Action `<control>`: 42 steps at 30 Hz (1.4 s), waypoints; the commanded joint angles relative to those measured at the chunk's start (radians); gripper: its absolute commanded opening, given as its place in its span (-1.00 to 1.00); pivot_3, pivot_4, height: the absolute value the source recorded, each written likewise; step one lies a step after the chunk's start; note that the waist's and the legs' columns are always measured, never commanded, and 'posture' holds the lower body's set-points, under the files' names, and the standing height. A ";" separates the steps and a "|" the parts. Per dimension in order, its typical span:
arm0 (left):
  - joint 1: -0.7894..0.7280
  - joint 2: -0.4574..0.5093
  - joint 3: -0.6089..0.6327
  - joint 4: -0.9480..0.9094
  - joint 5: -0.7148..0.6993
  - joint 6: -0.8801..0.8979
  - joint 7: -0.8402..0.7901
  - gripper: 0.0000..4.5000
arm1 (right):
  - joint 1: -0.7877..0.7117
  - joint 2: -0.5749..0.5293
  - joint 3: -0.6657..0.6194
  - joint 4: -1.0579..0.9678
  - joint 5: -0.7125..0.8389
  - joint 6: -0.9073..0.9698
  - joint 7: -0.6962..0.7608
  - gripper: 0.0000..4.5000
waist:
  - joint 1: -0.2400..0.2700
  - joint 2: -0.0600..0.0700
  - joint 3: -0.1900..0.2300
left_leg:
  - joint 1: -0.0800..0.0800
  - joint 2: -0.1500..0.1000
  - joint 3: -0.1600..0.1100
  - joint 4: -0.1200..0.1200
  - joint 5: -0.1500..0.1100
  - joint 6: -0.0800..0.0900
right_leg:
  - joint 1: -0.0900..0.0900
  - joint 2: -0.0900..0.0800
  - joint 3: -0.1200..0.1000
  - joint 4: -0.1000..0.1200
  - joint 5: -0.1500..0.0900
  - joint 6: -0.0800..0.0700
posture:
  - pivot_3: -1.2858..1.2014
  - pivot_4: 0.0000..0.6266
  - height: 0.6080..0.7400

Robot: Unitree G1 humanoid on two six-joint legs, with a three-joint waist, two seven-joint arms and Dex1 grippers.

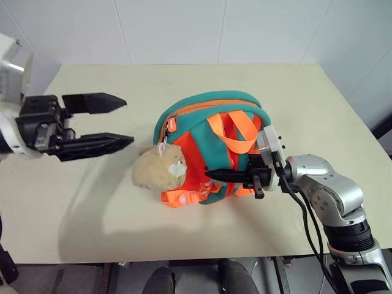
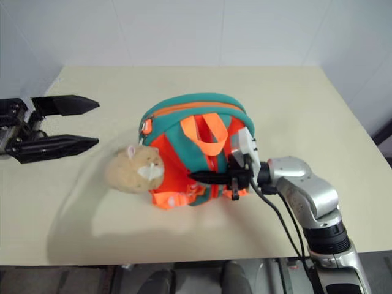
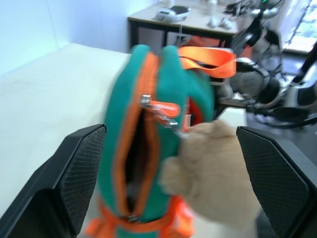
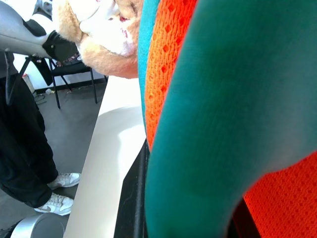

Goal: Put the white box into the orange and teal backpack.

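R gripper (image 1: 211, 174) jaws clenched on backpack (image 1: 208, 122) strap at surface (image 1: 306, 110) centre; L gripper (image 1: 125, 121) jaws released at 9 o'clock; white box unseen, zip gaping—recommend holding backpack steady.

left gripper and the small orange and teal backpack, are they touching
Apart. In the left eye view the left gripper, jaws open, hangs beside the small orange and teal backpack, with bare table showing between them.
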 commanded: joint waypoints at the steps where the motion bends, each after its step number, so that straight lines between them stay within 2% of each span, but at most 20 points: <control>1: 0.010 -0.003 0.018 -0.067 -0.091 0.008 0.084 1.00 | -0.025 0.004 -0.006 0.001 0.001 -0.028 0.013 -0.77 | -0.001 0.000 0.000 | 0.000 0.000 0.000 0.000 0.000 0.000 | 0.000 0.000 0.000 0.000 0.000 0.000 | 0.03 -0.52 1.00; 7: 0.051 0.009 0.015 -0.108 -0.211 -0.001 0.174 1.00 | -0.038 0.009 -0.003 0.021 -0.006 -0.034 0.022 -0.77 | -0.001 0.000 0.000 | 0.000 0.000 0.000 0.000 0.000 0.000 | 0.000 0.000 0.000 0.000 0.000 0.000 | 0.03 -0.52 1.00; 14: 0.059 0.034 -0.051 -0.138 -0.360 -0.014 0.276 1.00 | -0.042 0.012 -0.003 0.031 -0.015 -0.039 0.025 -0.77 | 0.001 0.000 0.000 | 0.000 0.000 0.000 0.000 0.000 0.000 | 0.000 0.000 0.000 -0.001 0.000 0.000 | 0.03 -0.52 1.00; 21: 0.109 0.121 -0.138 -0.175 -0.308 -0.009 0.254 1.00 | -0.046 0.024 -0.002 0.038 -0.025 -0.045 0.024 -0.77 | 0.000 0.000 0.000 | 0.000 0.000 0.000 0.000 0.000 0.000 | 0.000 0.000 0.001 -0.001 0.000 -0.001 | 0.03 -0.52 1.00; 27: 0.136 0.181 -0.193 -0.184 -0.202 -0.030 0.203 1.00 | -0.047 0.033 -0.002 0.041 -0.036 -0.049 0.022 -0.77 | 0.000 0.000 0.000 | 0.000 0.000 0.000 -0.001 0.000 0.000 | 0.000 0.001 0.000 -0.001 0.000 -0.001 | 0.03 -0.52 1.00; 30: 0.130 0.189 -0.217 -0.181 -0.166 -0.042 0.183 0.73 | -0.049 0.037 -0.003 0.042 -0.038 -0.051 0.021 -0.77 | 0.000 0.000 0.000 | 0.000 0.000 0.000 -0.001 0.000 0.000 | 0.000 0.001 0.001 -0.001 -0.001 -0.001 | 0.03 -0.52 1.00; 39: 0.114 0.194 -0.234 -0.158 -0.105 -0.055 0.146 -0.43 | -0.050 0.039 -0.005 0.043 -0.044 -0.056 0.020 -0.77 | -0.001 0.000 0.000 | 0.000 0.000 0.001 -0.003 0.000 0.000 | 0.000 0.001 0.000 -0.002 -0.001 -0.001 | 0.03 -0.52 1.00; 42: 0.108 0.187 -0.234 -0.150 -0.096 -0.060 0.143 -0.68 | -0.050 0.039 -0.005 0.044 -0.043 -0.057 0.019 -0.77 | -0.001 0.000 0.000 | 0.000 0.000 0.001 -0.003 0.000 0.000 | 0.000 0.001 0.000 -0.002 -0.001 -0.001 | 0.03 -0.52 1.00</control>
